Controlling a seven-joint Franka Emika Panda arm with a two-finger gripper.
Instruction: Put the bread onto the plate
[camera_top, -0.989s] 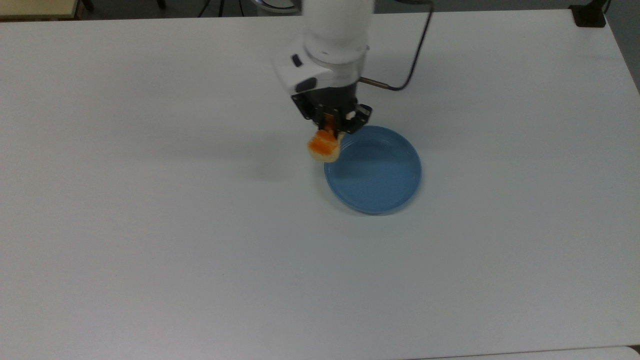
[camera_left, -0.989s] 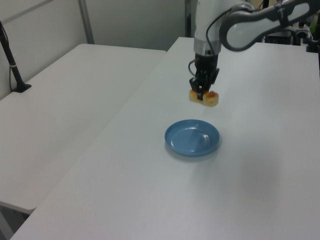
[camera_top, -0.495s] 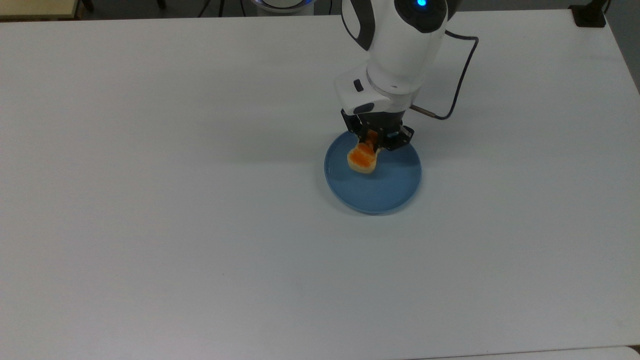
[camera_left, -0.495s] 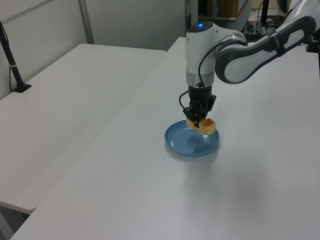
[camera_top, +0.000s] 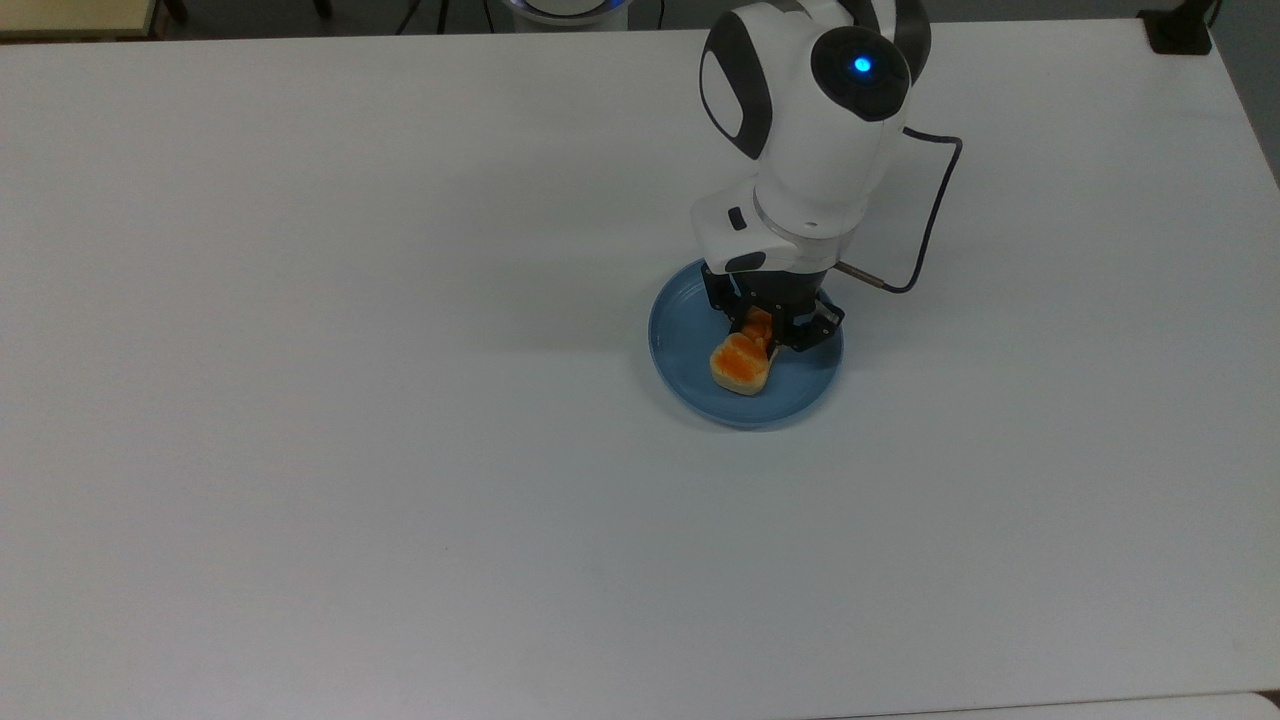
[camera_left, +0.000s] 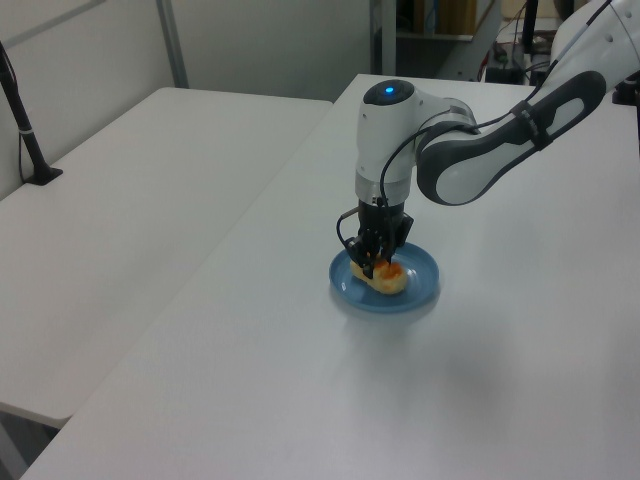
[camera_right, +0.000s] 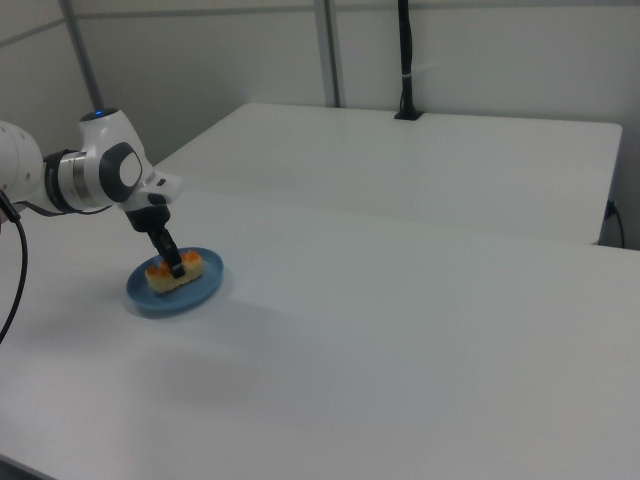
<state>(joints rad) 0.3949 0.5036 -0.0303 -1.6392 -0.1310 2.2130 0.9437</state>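
A small oblong bread (camera_top: 741, 364) with a pale beige body and an orange-glazed top sits low over a round, shallow blue plate (camera_top: 681, 360). In the top view the bread lies in the middle of the plate, toward the plate's lower half, with one rounded end pointing toward the top view's lower left. In the right view the bread (camera_right: 173, 273) looks level and seems to rest on the plate (camera_right: 200, 293), though contact with the plate's surface is hard to confirm.

The black end effector (camera_top: 762, 330) comes down from above and is letting go of the bread, its two fingers opening at the loaf's sides. In the left view the end effector (camera_left: 376, 260) stands nearly upright over the plate (camera_left: 423, 279), with the bread (camera_left: 386, 277) beneath it.

Above the end effector rises the white robot arm (camera_top: 812, 130), with a glowing blue light on its joint and a thin black cable (camera_top: 932, 222) looping off to the top view's right. The plate rests on a plain white tabletop (camera_top: 350, 400). In the right view a second white tabletop (camera_right: 450, 160) stands behind.
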